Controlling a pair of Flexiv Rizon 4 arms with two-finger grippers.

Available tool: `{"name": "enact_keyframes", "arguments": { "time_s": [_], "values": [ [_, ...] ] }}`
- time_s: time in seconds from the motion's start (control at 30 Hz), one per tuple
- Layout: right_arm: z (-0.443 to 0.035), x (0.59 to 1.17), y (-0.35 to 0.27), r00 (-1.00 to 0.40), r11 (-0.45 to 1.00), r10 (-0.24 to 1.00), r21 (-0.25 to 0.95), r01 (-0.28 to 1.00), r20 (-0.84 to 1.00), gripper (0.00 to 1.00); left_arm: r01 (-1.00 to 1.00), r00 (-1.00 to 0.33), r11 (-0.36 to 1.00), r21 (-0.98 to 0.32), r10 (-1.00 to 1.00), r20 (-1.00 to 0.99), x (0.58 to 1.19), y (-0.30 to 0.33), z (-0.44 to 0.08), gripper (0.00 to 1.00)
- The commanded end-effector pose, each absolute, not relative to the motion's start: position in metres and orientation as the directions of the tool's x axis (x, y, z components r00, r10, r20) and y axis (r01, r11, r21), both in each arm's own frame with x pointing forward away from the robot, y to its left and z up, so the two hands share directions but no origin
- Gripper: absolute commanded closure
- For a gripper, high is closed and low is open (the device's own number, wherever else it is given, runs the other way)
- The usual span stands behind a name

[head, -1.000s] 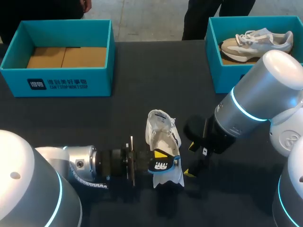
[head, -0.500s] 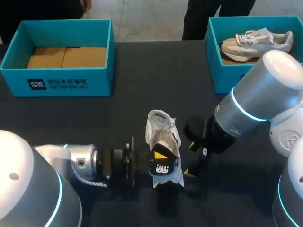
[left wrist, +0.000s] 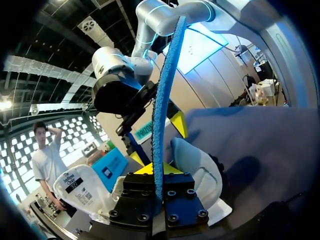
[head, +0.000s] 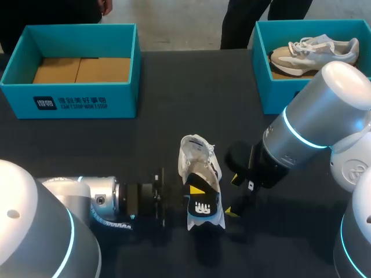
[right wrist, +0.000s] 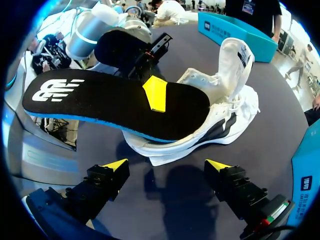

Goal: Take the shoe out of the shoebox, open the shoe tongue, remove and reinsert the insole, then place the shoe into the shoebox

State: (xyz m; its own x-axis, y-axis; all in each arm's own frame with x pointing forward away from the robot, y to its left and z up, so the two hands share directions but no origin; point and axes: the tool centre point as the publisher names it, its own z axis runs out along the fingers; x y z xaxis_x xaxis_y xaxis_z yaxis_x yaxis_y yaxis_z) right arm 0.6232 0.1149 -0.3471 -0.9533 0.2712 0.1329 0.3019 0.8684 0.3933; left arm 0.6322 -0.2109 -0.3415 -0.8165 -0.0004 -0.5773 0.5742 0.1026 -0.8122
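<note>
Nearest, the left gripper [head: 195, 194] comes in low from the left, pinched shut on the insole [head: 203, 207]: one yellow tip lies on its black top face, and the other must be underneath, though I can't see it. The printed heel end sticks out towards me; the front end is just above the mouth of the white shoe [head: 197, 161]. The shoe lies on the dark table [head: 174, 98], out of its box, with its tongue [right wrist: 235, 55] pulled up and the laces slack.

Just beside it on the right, the right gripper [head: 233, 196] has its fingers spread wide and holds nothing; it is near the shoe's side but not touching it.

I'd say the insole step is in hand. To do it well, the insole should stay flat and in line with the sole, and the toe end should pass under the raised tongue without folding. The shoe looks light and could slide or roll, so the free right gripper would do well to steady the heel or collar before any push or pull.

Counted: two arms; one insole; two shoes, one on the table and a second shoe [head: 316, 51] lying in the far right shoebox [head: 264, 87]; two teal boxes, the far left shoebox [head: 69, 103] showing only cardboard inside.
</note>
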Motion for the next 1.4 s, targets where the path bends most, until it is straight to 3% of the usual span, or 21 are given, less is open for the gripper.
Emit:
{"name": "enact_keyframes", "arguments": {
  "time_s": [0.03, 0.47, 0.63, 0.9, 1.4],
  "values": [
    [-0.347, 0.622, 0.116, -0.953, 0.869, 0.274, 0.391, 0.303, 0.129, 0.00, 0.572, -0.818, 0.108, -0.813, -0.002, -0.576, 0.632, -0.211, -0.343, 1.00],
    [-0.347, 0.622, 0.116, -0.953, 0.869, 0.274, 0.391, 0.303, 0.129, 0.00, 0.559, -0.827, 0.094, -0.824, -0.014, -0.562, 0.626, -0.204, -0.336, 1.00],
    [-0.347, 0.622, 0.116, -0.953, 0.869, 0.274, 0.391, 0.303, 0.129, 0.00, 0.559, -0.827, 0.087, -0.824, -0.017, -0.563, 0.624, -0.203, -0.332, 0.90],
    [-0.347, 0.622, 0.116, -0.953, 0.869, 0.274, 0.391, 0.303, 0.129, 0.00, 0.557, -0.828, 0.080, -0.827, -0.017, -0.560, 0.623, -0.203, -0.331, 0.90],
    [-0.347, 0.622, 0.116, -0.953, 0.869, 0.274, 0.391, 0.303, 0.129, 0.00, 0.577, -0.816, 0.069, -0.814, -0.006, -0.579, 0.619, -0.206, -0.323, 0.78]
  ]
}}
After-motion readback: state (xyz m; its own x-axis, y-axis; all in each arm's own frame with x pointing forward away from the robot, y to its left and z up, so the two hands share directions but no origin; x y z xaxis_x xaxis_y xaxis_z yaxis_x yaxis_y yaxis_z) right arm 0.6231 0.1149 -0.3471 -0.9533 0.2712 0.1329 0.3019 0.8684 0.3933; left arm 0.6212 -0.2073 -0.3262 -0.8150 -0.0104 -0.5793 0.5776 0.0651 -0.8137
